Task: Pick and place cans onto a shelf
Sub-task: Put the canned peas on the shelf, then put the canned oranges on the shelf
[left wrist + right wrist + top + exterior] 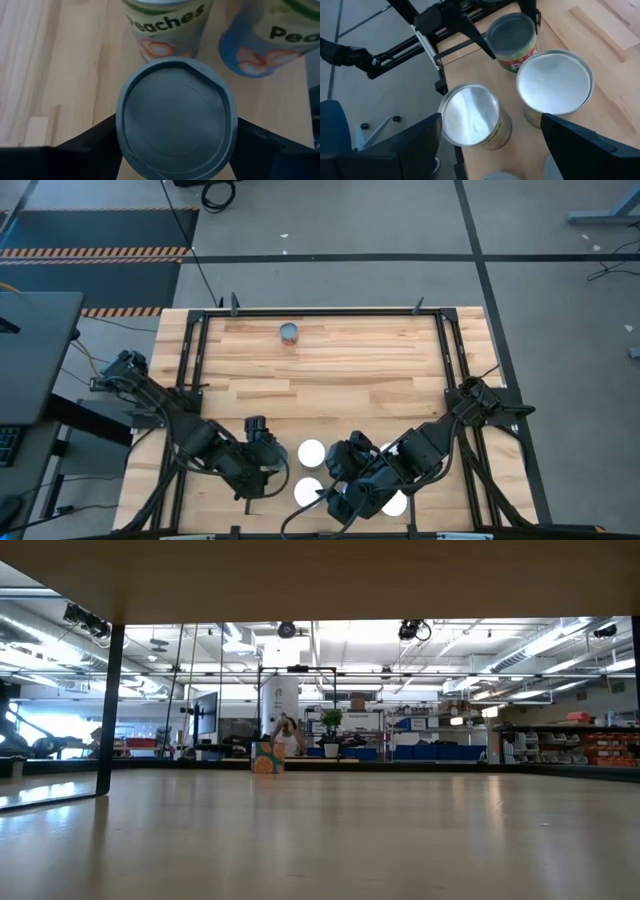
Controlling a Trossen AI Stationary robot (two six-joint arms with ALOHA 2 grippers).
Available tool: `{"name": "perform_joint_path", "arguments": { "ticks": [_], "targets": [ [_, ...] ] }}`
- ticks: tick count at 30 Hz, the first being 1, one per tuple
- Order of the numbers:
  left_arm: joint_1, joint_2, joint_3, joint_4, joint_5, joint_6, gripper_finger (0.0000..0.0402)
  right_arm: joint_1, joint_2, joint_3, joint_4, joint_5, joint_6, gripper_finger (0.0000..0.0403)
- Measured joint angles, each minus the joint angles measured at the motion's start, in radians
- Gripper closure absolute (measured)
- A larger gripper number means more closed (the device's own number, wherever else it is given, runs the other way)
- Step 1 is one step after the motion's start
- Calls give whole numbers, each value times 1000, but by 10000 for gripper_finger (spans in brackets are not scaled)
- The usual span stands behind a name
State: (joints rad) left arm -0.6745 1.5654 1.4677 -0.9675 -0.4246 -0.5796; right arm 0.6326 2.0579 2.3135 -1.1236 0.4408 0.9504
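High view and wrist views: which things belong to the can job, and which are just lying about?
Job: grey can held in left gripper; Peaches cans; white-topped cans by the open right gripper; far can.
Lying about: floor cables; striped tape; dark desk.

One can [289,332] sits alone near the counter's [330,380] far edge. The other cans [311,452] bunch up at the near edge, on both sides of the right pincer [340,480].
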Motion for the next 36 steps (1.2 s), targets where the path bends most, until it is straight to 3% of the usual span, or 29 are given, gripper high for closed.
{"name": "perform_joint_path", "arguments": {
  "ticks": [10, 20, 26, 28, 32, 36],
  "targets": [
    [11, 0, 0, -4, 26, -3, 58, 13, 0, 0, 0, -14, 15, 56],
    [11, -3, 4, 7, 5, -2, 54, 1, -1, 0, 1, -57, -62, 56],
    [11, -8, 90, -8, 0, 73, 53, -29, -33, 0, 37, -147, -179, 56],
    [16, -15, 130, -16, -51, 119, 53, -38, -60, 0, 56, -148, -263, 56],
    [120, -85, 143, -49, -84, 131, 53, -55, -123, 1, 67, -106, -408, 56],
    [285, -167, 46, -28, -96, 68, 54, -90, -175, 1, 66, -107, -523, 56]
  ]
}}
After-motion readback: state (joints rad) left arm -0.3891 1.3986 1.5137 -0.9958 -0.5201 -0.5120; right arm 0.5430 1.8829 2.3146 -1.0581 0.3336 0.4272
